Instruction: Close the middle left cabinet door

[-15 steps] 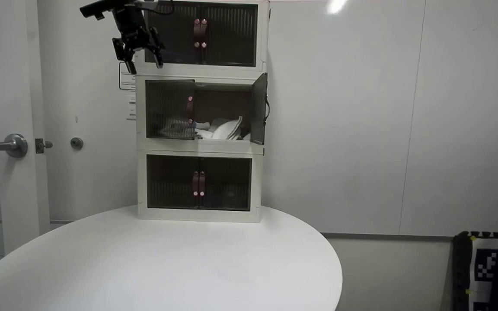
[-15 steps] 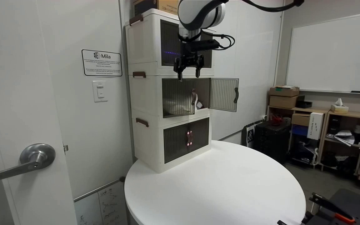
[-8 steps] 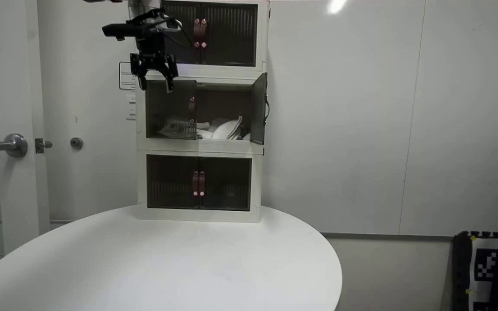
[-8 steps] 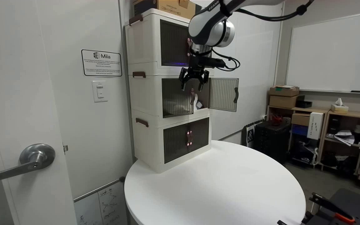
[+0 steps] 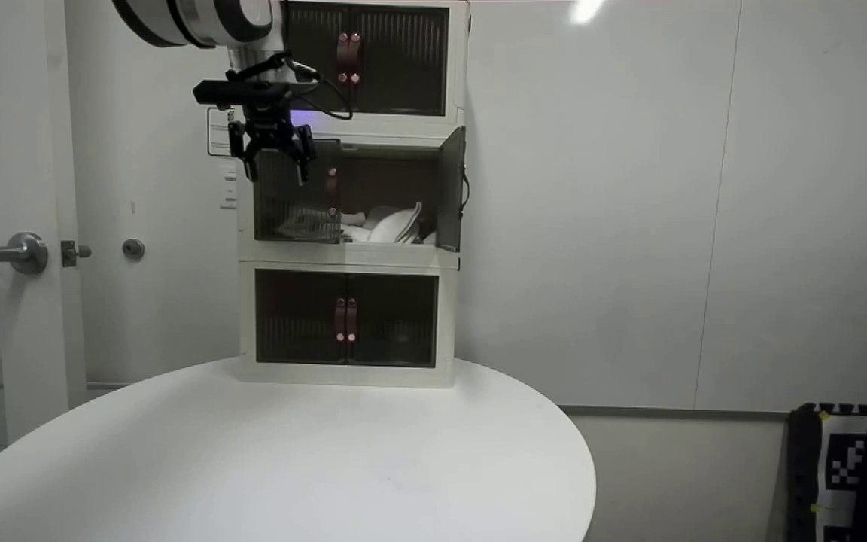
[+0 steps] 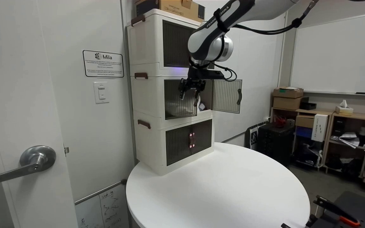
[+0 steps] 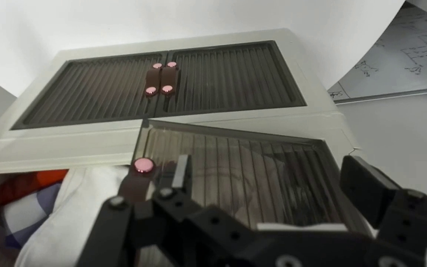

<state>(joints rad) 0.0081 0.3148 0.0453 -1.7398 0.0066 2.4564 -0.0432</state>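
The cabinet (image 6: pixel 147 95) looked like smooth matt plastic, its middle left door (image 7: pixel 250 174) glossy, ribbed and see-through with a shiny stud (image 7: pixel 144 165), the bundle (image 7: pixel 76 211) inside the cabinet soft cloth, the box (image 6: pixel 177 8) above it cardboard, the gripper (image 5: pixel 277 180) in front of it matt, and the table (image 6: pixel 233 190) beneath it smooth and dull.

Wht/dk arm (image 6: pixel 211 34) w/ EMIKA mkg (image 6: pixel 224 11), blk cables (image 6: pixel 265 32), blk hand (image 5: pixel 278 179), silvery screws (image 7: pixel 166 192)

Bright glare streak (image 5: pixel 588 10) high on the white wall (image 5: pixel 599 188)
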